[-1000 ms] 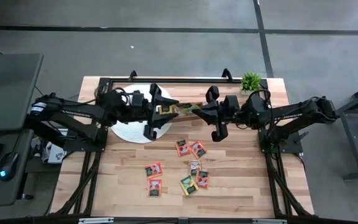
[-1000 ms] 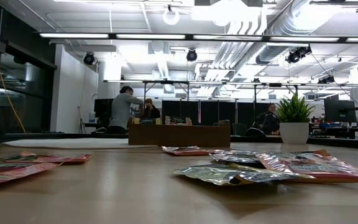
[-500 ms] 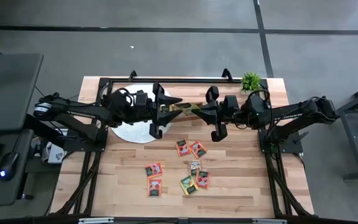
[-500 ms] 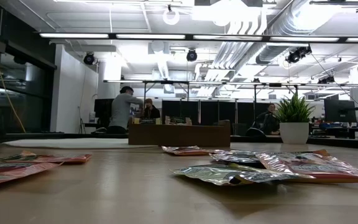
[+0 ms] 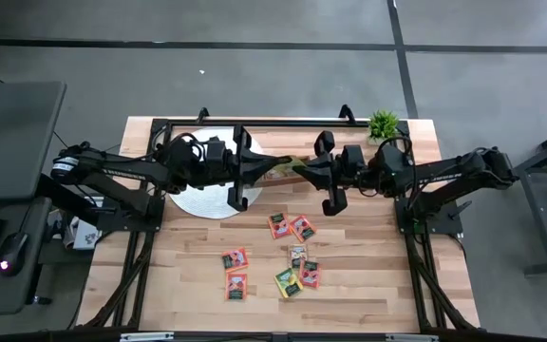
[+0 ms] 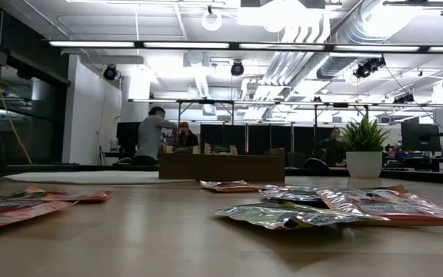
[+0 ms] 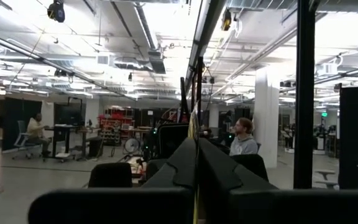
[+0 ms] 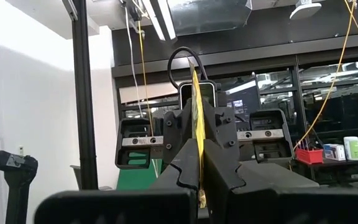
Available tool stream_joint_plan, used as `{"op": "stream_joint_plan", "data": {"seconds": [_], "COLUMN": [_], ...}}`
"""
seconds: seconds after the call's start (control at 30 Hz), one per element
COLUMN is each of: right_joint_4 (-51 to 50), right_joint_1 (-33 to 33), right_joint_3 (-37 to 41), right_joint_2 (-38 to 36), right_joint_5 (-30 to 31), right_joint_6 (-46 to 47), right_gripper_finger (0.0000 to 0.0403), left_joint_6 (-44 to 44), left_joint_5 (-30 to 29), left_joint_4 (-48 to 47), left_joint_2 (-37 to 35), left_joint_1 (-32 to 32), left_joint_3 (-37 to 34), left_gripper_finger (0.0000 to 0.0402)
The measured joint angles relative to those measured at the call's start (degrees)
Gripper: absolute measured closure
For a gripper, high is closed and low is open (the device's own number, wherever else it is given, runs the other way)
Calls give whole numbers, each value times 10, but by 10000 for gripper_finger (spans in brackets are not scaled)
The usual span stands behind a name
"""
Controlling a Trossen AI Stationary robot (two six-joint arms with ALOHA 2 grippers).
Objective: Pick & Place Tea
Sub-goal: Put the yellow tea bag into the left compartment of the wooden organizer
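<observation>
Loose tea packets [image 5: 292,256] lie flat on the counter [image 5: 188,285]. Above the far edge, left end effector [image 5: 278,166] and right end effector [image 5: 299,166], both clenched, grip one yellow packet [image 8: 197,118] edge-on, largely hidden, long axis spanning the arms.

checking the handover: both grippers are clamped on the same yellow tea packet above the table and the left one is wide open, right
Not quite. The left gripper is shut, not wide open: its wrist view shows both fingers pressed together on the yellow tea packet. The right gripper is shut on that packet too, above the table.
</observation>
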State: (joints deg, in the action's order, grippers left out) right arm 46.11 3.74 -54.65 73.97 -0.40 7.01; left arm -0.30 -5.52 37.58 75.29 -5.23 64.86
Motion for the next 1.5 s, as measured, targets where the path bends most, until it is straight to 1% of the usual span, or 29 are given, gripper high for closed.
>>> {"op": "stream_joint_plan", "data": {"seconds": [0.2, 0.33, 0.57, 0.73, 0.83, 0.93, 1.07, 1.2, 1.3, 1.4, 1.5], "right_joint_4": [0, 0, 0, -8, -62, -171, -306, -386, -415, -423, -433], "right_joint_1": [0, 0, 0, -3, -3, -3, -2, 8, 20, 30, 42], "right_joint_3": [0, 0, 0, 1, 1, 1, 1, 1, 1, 1, 1], "right_joint_2": [0, 0, 0, -18, -53, -102, -168, -213, -231, -241, -242], "right_joint_5": [0, 0, -15, -1, 37, 88, 130, 152, 168, 181, 192], "right_joint_6": [-1, -2, -9, -20, -39, -59, -53, -36, -31, -30, -30], "right_gripper_finger": [399, 375, 299, 239, 212, 196, 193, 196, 198, 198, 199], "left_joint_6": [5, 7, 14, 22, 30, 32, 35, 42, 41, 25, -1], "left_joint_5": [-13, -13, -14, -18, -22, -29, -32, -28, -17, 0, 13], "left_joint_4": [0, 0, 0, -27, -92, -175, -293, -384, -397, -403, -351], "left_joint_2": [0, 0, 0, 0, -13, -40, -55, -53, -42, -31, -31], "left_joint_1": [0, 0, 0, 2, 17, 36, 60, 87, 107, 129, 147], "left_joint_3": [0, 0, 0, 0, 0, 0, 0, 0, -10, -43, -94], "left_gripper_finger": [400, 401, 401, 401, 401, 401, 401, 401, 401, 401, 401]}}
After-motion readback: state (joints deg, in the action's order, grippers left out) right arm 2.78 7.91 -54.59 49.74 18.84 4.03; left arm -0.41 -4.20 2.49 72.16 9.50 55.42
